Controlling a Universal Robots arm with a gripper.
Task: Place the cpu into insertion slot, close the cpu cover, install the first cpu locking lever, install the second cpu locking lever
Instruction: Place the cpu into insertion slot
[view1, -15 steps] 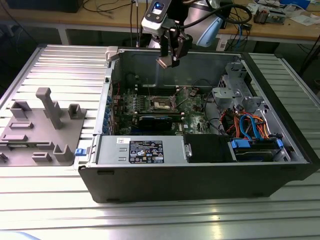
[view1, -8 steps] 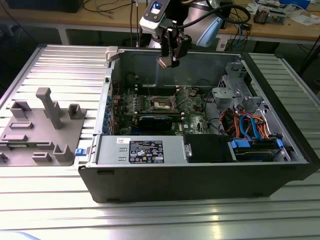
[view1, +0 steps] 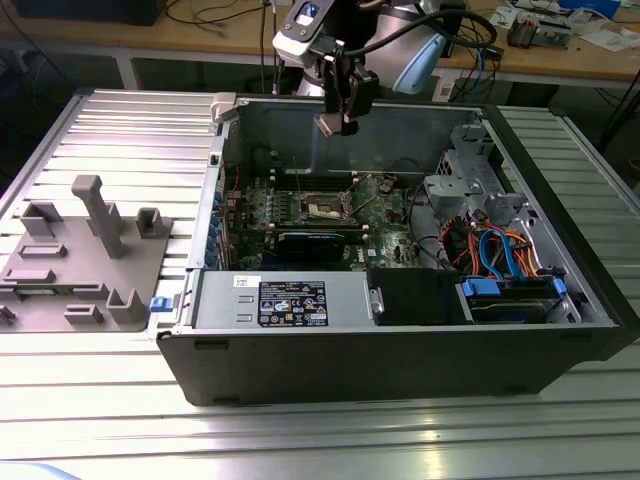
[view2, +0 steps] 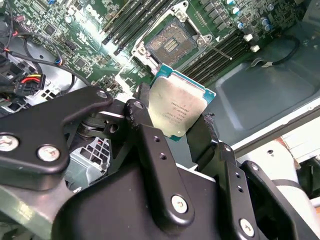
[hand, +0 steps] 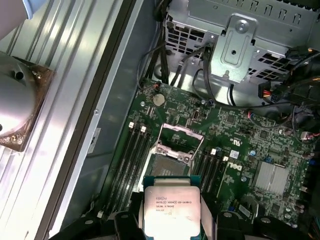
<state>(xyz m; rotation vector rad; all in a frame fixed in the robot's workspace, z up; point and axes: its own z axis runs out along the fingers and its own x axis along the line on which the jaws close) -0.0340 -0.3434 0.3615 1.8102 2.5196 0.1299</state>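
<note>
Second wrist view: gripper (view2: 171, 115) tight on the cpu (view2: 181, 102), dark print (view2: 175, 111) on its silver top, insertion slot (view2: 170, 42) beyond.

Arm (view1: 400, 45) in the exterior view: silver-grey tube sections, pale blue joint caps (view1: 306, 12). A black cable bundle (view1: 475, 28) loops off its side. The tool end is black and boxy.

Pincer (view2: 175, 107) in the second wrist view: all matte black, built from flat linkage plates (view2: 60, 125) with rounded ends. Silver cross-head screws (view2: 48, 152) sit at the pivots, two on the wide plate and one lower on each finger link. Fingers (view2: 155, 150) are narrow black bars with small drilled holes along the face, edges slightly scuffed and glossy.

First wrist view: a rounded silver arm shell (hand: 15, 95), with black finger tips at the frame edge.
</note>
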